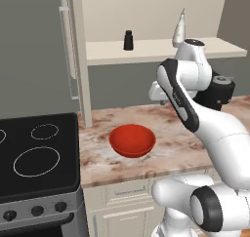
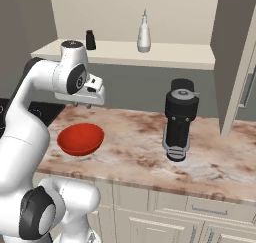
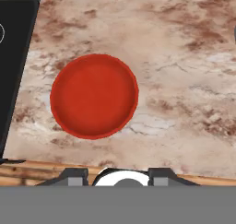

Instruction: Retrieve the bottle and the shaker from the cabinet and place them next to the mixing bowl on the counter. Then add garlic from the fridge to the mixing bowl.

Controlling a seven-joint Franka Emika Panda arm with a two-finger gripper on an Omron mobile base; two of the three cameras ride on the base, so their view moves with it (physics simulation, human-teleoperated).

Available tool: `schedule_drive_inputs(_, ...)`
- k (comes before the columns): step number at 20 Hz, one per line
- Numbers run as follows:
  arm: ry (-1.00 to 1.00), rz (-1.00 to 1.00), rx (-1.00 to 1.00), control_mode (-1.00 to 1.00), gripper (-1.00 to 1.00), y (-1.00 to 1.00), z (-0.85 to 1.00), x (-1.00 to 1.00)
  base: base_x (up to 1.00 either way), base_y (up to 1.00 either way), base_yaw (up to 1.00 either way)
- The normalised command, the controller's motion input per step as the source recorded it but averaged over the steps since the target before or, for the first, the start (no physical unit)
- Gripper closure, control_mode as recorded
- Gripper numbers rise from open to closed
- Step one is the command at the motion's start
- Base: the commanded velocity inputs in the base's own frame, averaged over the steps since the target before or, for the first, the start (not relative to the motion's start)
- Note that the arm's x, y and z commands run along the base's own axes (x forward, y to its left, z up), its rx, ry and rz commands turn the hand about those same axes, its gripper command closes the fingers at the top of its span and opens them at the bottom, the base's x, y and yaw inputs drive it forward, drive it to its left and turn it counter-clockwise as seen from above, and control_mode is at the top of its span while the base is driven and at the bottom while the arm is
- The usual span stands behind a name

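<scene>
My fingers (image 2: 89, 105) hang spread apart and empty above the bench (image 2: 135, 137), pointing down over its left part. Below them sits the mixing bowl (image 3: 94, 96), red, shallow and empty, just beside the black stovetop (image 1: 39, 153).

Nothing has been fetched yet. The bottle (image 2: 144, 34) stands upright on the cabinet (image 1: 161, 49) shelf, and the shaker (image 2: 90, 39) stands on the same shelf, well apart from it to its left. The black coffee machine (image 2: 180, 119) stands on the bench to the right of the bowl.

The step in hand, as I judge it, is to go up for one of the two. I should lift and tilt my wrist so I face the shelf, and keep my fingers spread as I come near, since they're already open to take either body. The bottle tapers to a thin neck and will tip easily, so I'd grip its rounded lower body squarely, approaching level and keeping clear of the shelf board and the side panel.
</scene>
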Motion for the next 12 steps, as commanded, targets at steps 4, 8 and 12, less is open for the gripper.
schedule_drive_inputs(4,-0.02,0.0,0.0,-1.0,-1.0,-0.03,0.04,-0.1,0.0,0.0,0.0)
schedule_drive_inputs(8,-0.19,-0.07,0.07,-1.0,-1.0,-0.52,0.71,-0.22,0.0,0.0,0.0)
schedule_drive_inputs(12,-0.22,-0.19,0.11,-1.0,-1.0,-0.6,0.89,-0.03,0.0,0.0,0.0)
